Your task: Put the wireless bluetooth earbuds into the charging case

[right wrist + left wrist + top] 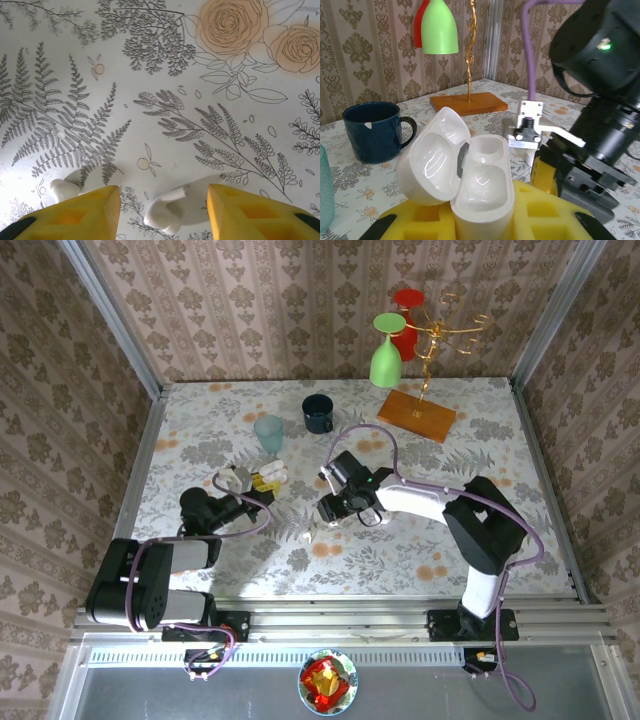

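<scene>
The white charging case (484,197) is held up off the table with its lid (431,156) flipped open to the left, both wells facing up. My left gripper (482,222) is shut on it with its yellow pads; in the top view that gripper (262,480) sits left of centre. My right gripper (162,194) hovers low over the flowered tablecloth with its yellow fingers (80,217) spread open. One white earbud (167,212) lies on the cloth between them, touched by neither. A second earbud (62,190) lies just outside the left finger. The top view shows the right gripper (320,516) near the table's middle.
A dark blue mug (318,413) and a teal cup (268,432) stand behind the grippers. At the back right a wooden base (417,415) carries a gold rack with a green cup (386,355) and a red one (405,320). Papered walls enclose the table.
</scene>
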`<state>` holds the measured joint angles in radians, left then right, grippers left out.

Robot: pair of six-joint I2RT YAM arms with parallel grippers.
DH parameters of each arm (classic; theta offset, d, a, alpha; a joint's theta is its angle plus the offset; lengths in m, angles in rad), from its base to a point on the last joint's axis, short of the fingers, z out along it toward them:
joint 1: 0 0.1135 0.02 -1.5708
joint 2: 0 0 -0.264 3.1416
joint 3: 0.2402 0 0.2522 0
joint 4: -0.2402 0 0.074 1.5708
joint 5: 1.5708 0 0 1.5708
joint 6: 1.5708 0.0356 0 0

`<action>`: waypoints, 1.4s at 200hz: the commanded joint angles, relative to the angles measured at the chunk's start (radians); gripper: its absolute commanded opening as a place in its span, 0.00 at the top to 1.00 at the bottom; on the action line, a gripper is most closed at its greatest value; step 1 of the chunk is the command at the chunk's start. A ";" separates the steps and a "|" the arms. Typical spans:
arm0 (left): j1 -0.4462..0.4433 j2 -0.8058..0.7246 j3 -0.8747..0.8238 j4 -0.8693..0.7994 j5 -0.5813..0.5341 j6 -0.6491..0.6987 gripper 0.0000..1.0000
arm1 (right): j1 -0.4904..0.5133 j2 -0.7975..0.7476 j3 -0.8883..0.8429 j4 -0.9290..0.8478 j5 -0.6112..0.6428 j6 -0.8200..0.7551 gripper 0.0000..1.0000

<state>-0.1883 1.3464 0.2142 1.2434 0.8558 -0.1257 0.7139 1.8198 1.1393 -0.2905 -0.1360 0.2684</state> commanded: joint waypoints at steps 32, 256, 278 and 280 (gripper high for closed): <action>0.009 -0.023 -0.020 0.040 0.000 0.027 1.00 | -0.011 0.120 0.110 -0.048 -0.194 -0.038 0.50; 0.015 0.008 -0.001 0.041 0.017 0.023 1.00 | -0.043 0.043 0.002 -0.127 -0.236 -0.029 0.59; 0.014 0.008 -0.003 0.040 0.017 0.024 1.00 | -0.047 0.080 0.033 -0.157 -0.251 -0.050 0.62; 0.014 0.008 -0.003 0.040 0.017 0.024 1.00 | -0.048 0.083 0.035 -0.159 -0.254 -0.050 0.62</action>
<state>-0.1814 1.3476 0.2028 1.2434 0.8505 -0.1154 0.6750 1.8580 1.1332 -0.3817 -0.3531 0.2539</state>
